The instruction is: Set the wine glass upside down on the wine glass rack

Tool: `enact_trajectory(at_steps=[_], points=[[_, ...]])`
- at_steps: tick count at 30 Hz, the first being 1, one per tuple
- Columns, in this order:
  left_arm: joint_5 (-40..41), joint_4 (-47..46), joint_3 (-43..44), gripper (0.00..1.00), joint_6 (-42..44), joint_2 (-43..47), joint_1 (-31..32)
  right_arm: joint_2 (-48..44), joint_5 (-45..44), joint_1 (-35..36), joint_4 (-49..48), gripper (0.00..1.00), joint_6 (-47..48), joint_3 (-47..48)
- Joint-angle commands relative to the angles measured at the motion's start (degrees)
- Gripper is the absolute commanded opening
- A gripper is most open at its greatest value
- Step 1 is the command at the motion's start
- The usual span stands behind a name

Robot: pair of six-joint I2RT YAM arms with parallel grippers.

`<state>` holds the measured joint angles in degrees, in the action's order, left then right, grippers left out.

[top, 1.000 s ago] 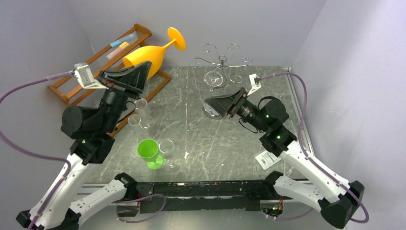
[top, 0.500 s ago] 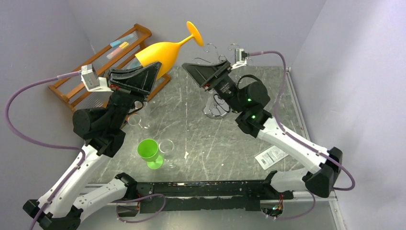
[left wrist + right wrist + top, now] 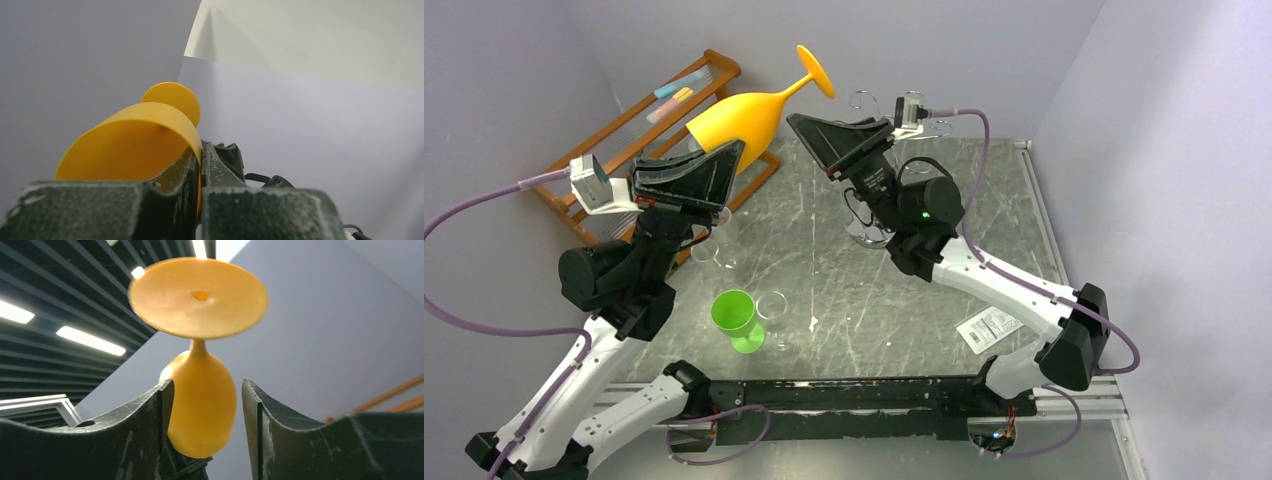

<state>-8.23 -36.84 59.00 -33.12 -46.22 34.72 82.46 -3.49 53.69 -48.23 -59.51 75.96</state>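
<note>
white links (image 3: 1004, 290), black joints (image 3: 614, 275), purple cables (image 3: 969, 113), green LEDs (image 3: 922, 213), scuffed black jaws

A robot lab cell: grey partition walls (image 3: 1144, 120) around a marbled table (image 3: 844, 290), slatted strip-lit ceiling (image 3: 50, 290) overhead.

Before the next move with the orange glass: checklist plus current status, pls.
1. Left pincer grip: ok. It is shut on the rim of the wine glass, which it holds in the air.
2. Right pincer ready to take the glass: ok. Its jaws are apart and the glass is lined up in the gap.
3. Right pincer contact with the glass: cannot tell.
4. Glass inverted: not ok. It is slanted, with the foot up and toward the right pincer.
5. Free arm on the wine glass rack: cannot tell. The right arm covers most of it.
</note>
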Motion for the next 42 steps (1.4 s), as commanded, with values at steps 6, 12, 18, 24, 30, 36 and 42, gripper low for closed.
enact_trajectory(at_steps=[6, 12, 18, 24, 30, 36, 42], points=[[-3.3, -4.2, -2.2, 0.05, 1.2, 0.9, 0.3, 1.3, -1.3, 0.9, -8.2, 0.59, -0.5, 1.7], [-9.0, -7.9, -4.7, 0.05, 0.4, 0.1, 0.2, 2.9, -3.7, 2.2, -3.7, 0.53, -3.5, 4.4], [-8.9, -6.6, -6.6, 0.05, 2.0, 1.6, 0.3, 1.8, -6.2, 3.6, -3.4, 0.29, -1.7, 3.2], [-11.2, -2.7, -10.5, 0.17, 4.0, 4.7, 0.3, 1.7, -6.4, 4.5, -7.0, 0.03, 1.0, 1.3], [-7.2, 7.8, -12.5, 0.63, 5.0, 9.7, 0.3, 1.1, -7.1, 4.6, -6.1, 0.0, 4.1, 0.3], [-1.4, 31.0, -7.6, 0.88, 9.8, 14.7, 0.3, -2.4, -7.2, 4.6, -3.3, 0.0, 12.8, -3.9], [-10.4, 47.6, -3.1, 0.91, 11.8, 16.2, 0.3, -8.8, -4.5, 4.5, -6.7, 0.0, 26.3, -14.0]])
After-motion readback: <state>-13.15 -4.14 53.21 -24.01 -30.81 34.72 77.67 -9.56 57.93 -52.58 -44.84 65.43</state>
